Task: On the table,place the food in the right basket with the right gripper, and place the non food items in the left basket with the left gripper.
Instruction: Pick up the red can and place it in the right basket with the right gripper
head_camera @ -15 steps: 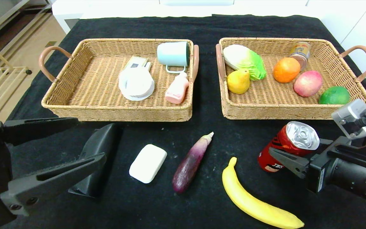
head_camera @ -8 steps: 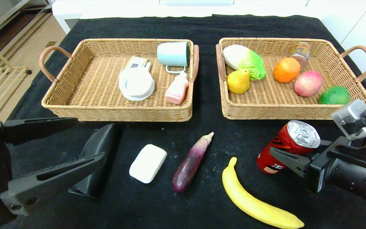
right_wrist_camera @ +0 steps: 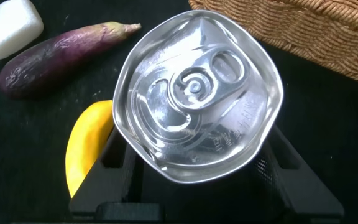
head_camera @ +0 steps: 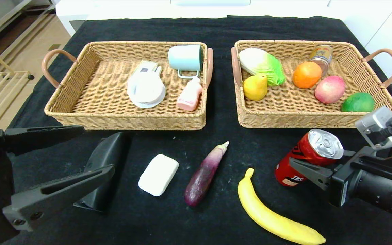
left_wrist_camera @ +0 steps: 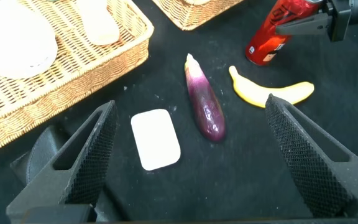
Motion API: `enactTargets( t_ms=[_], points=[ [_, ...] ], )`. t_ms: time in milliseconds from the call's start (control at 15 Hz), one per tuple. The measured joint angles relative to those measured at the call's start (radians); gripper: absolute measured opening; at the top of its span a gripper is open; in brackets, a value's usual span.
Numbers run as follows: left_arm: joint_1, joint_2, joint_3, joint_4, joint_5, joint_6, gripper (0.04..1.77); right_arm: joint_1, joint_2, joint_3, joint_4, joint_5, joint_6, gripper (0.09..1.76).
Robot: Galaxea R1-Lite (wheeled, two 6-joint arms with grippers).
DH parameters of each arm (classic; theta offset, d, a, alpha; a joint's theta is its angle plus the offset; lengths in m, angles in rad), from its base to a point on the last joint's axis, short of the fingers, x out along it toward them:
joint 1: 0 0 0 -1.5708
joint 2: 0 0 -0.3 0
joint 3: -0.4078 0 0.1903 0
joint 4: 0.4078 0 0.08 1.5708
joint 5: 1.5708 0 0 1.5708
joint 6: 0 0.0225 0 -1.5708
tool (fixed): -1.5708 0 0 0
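Head view: eggplant point(head_camera: 205, 175) lies between banana point(head_camera: 276, 217) and soap bar point(head_camera: 158, 175).

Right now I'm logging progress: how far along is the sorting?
Both baskets already hold items. In hand: the right gripper is shut on the tilted red can, near the right basket. Left on the table: banana, eggplant, white bar, black case. The left gripper is open.
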Motion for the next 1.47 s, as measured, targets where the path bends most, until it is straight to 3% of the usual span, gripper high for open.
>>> enactTargets(
  t_ms=[600, 1000, 1467],
  points=[
    [0.0, 0.004, 0.001, 0.0, 0.0, 0.0, 1.72, -0.011, -0.069, -0.103, 0.076, 0.008, -0.002, 1.0],
    [-0.001, 0.003, 0.006, -0.001, -0.005, 0.003, 1.72, -0.087, -0.09, -0.356, 0.289, 0.011, 0.003, 0.99],
    [-0.001, -0.001, 0.006, -0.002, -0.005, 0.003, 1.72, -0.192, 0.004, -0.558, 0.304, 0.012, 0.019, 0.99]
  ],
)
